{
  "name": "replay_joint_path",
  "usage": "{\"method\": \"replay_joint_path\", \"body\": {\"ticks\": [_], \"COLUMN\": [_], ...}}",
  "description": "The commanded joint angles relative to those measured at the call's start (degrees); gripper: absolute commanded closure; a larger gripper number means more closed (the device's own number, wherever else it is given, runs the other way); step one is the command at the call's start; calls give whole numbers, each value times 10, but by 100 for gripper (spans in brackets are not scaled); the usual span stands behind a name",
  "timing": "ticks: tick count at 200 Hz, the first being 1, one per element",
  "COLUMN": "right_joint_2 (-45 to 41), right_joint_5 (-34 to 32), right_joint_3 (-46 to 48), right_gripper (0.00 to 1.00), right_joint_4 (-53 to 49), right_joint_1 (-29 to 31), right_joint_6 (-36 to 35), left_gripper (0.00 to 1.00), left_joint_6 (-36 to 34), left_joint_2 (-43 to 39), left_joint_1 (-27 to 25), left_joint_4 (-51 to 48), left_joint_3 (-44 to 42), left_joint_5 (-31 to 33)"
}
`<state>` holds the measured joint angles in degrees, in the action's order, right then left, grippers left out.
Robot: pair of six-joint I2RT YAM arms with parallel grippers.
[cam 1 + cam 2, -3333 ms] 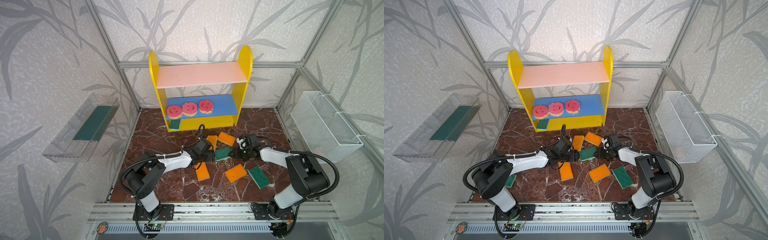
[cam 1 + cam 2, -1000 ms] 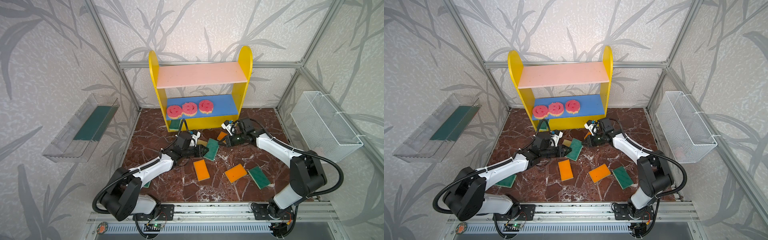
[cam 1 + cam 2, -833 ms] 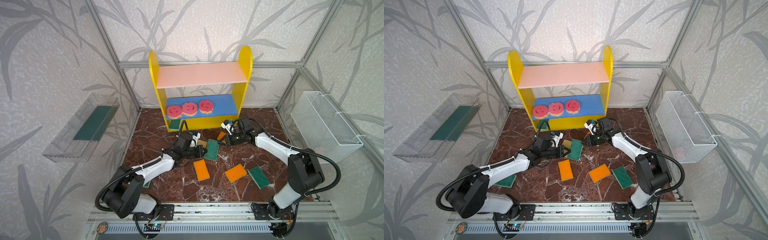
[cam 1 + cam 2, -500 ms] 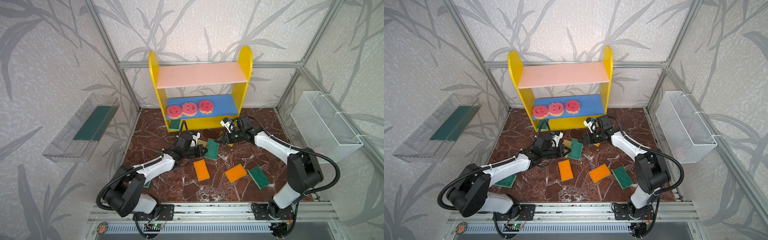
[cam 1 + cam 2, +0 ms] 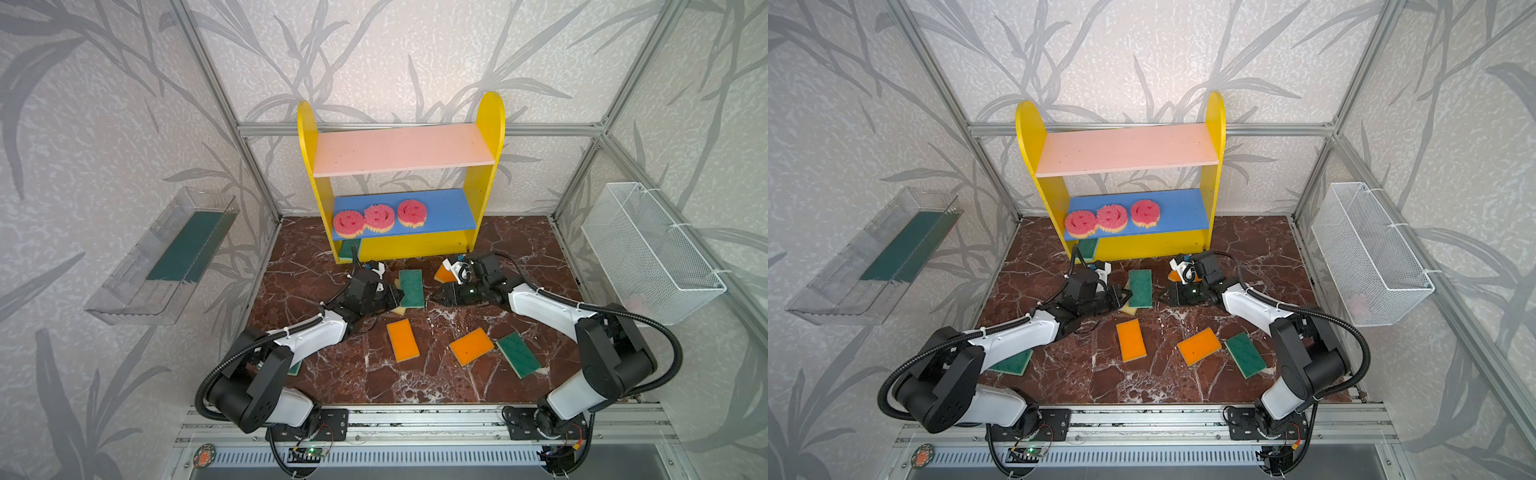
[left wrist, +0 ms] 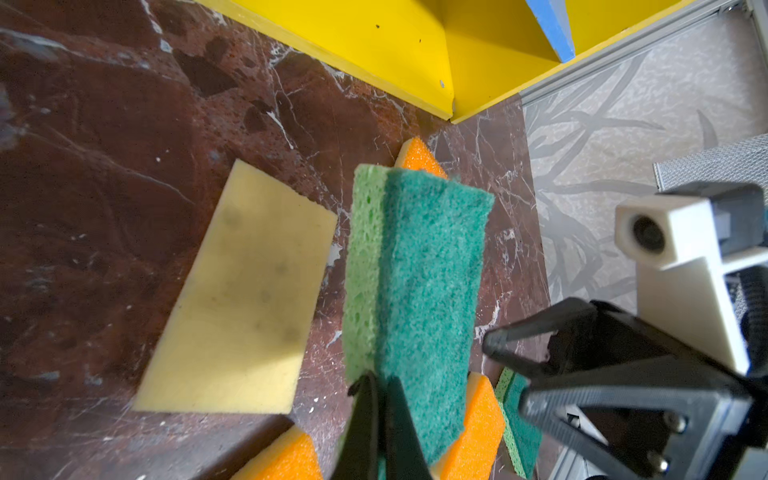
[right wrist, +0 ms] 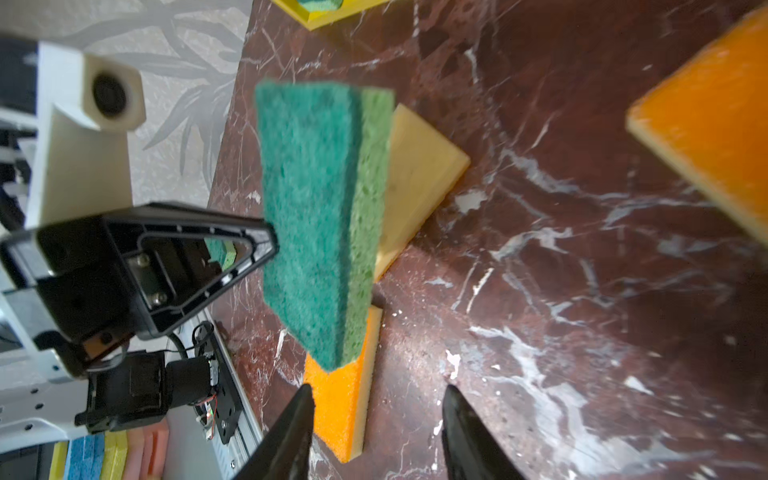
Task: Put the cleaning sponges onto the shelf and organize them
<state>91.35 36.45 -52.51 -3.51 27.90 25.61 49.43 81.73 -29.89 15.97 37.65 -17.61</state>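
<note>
My left gripper (image 6: pixel 380 384) is shut on one end of a green-topped sponge (image 6: pixel 415 291), which it holds tilted off the floor (image 5: pixel 411 288). Facing it, my right gripper (image 7: pixel 376 395) is open and empty, its tips just short of that sponge (image 7: pixel 316 216). In both top views the two grippers meet in front of the shelf (image 5: pixel 401 149). Three pink smiley sponges (image 5: pixel 377 217) lie on its blue board and a green sponge (image 5: pixel 347 249) sits on its base. A yellow-side-up sponge (image 6: pixel 241 299) lies beside the left gripper (image 5: pixel 398 296).
Two orange sponges (image 5: pixel 402 340) (image 5: pixel 471 345) and a green one (image 5: pixel 518 354) lie on the marble floor nearer the front. Another orange sponge (image 5: pixel 441 274) lies behind the right wrist and a green one (image 5: pixel 1011 360) under the left arm. A clear tray (image 5: pixel 166 257) and wire basket (image 5: pixel 648 249) hang on the side walls.
The left jaws have closed on the green-topped sponge. The right gripper has swung from the orange sponge by the shelf toward the held sponge.
</note>
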Motion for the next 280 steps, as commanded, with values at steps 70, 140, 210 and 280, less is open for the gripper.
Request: {"method": "replay_joint_path", "body": {"ticks": [70, 140, 210, 280], "right_joint_2": [61, 91, 118, 220], "right_joint_5": [14, 12, 15, 7], "right_joint_3": [-21, -34, -61, -166], "right_gripper": [58, 89, 100, 100], "right_joint_4": [119, 138, 135, 158], "right_joint_1": [32, 31, 32, 32], "right_joint_6": [66, 81, 84, 123], "left_gripper": [100, 100, 41, 1], "left_joint_6": [36, 44, 35, -13], "left_joint_2": [-2, 13, -19, -232], "left_joint_1": [1, 4, 22, 23], "left_joint_4": [47, 76, 52, -123], "left_joint_3": [-9, -12, -42, -133], "left_joint_5": [18, -6, 1, 106]}}
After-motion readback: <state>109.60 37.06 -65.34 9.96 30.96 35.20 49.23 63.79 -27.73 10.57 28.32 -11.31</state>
